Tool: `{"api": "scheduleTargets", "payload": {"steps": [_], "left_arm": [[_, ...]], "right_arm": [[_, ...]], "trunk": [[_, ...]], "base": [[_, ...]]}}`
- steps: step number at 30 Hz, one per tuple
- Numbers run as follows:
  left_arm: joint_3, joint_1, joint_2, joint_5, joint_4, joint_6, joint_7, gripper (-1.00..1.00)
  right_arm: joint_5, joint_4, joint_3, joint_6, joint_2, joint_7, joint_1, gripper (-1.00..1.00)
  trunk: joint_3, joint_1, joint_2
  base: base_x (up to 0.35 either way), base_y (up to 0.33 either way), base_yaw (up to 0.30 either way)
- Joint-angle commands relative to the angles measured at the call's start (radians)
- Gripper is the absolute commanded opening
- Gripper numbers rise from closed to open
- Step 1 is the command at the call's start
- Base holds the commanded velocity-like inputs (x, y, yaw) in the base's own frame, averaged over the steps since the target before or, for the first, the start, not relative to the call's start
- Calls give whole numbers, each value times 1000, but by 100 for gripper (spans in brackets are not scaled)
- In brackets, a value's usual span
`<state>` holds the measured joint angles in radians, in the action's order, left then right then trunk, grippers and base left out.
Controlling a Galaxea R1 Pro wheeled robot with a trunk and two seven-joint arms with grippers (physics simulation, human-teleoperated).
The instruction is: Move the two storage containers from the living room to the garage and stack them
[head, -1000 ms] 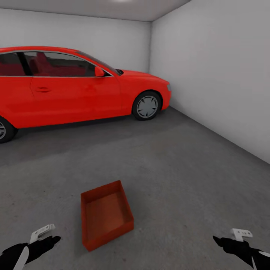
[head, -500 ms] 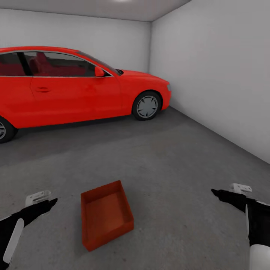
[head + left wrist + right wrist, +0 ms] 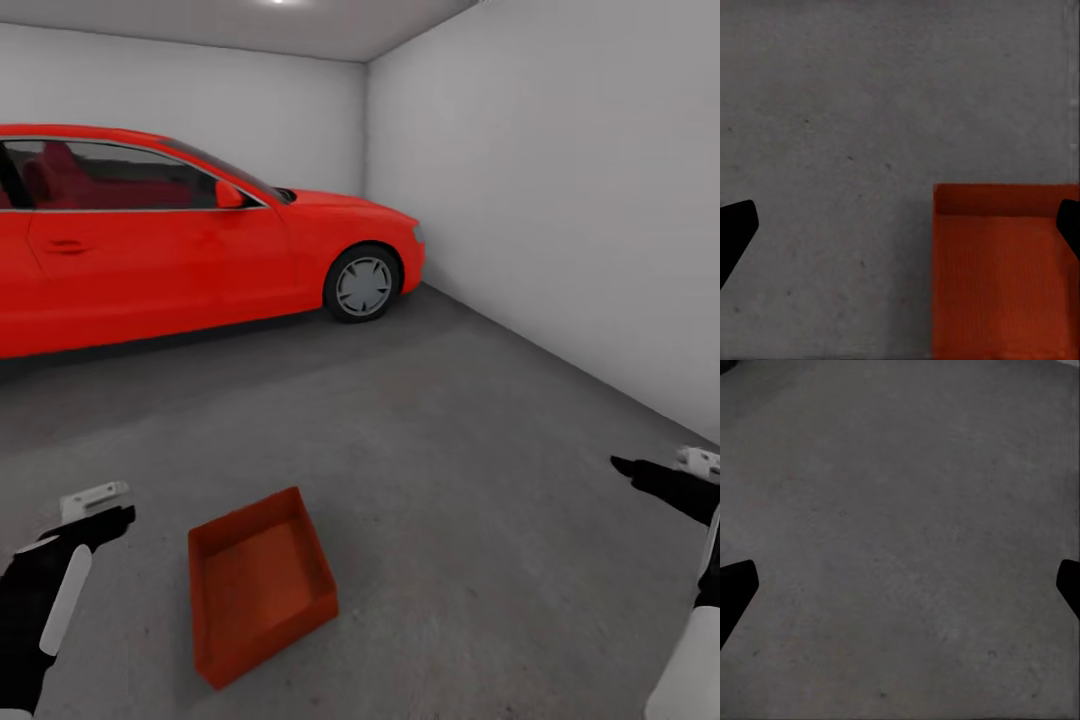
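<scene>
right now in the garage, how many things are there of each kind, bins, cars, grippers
orange-red lidless rectangular storage container: 1, on the dark grey concrete floor
big red coupe car: 1
black gripper: 2, left gripper and right gripper, both open and empty
total: 4

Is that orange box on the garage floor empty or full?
Empty: the orange storage container sits upright on the floor, its bare inside bottom visible.
</scene>
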<state>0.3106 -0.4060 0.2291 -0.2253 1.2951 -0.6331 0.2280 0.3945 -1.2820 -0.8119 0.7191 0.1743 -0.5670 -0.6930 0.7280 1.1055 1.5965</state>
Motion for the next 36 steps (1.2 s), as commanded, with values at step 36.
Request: {"api": "scheduleTargets", "payload": {"steps": [36], "left_arm": [[-357, -1, -240, -2, -393, 80, 18, 100]], "right_arm": [[24, 275, 1, -237, -1, -15, 6, 100]], "trunk": [[-25, 0, 1]], "base": [[0, 0, -282]]}}
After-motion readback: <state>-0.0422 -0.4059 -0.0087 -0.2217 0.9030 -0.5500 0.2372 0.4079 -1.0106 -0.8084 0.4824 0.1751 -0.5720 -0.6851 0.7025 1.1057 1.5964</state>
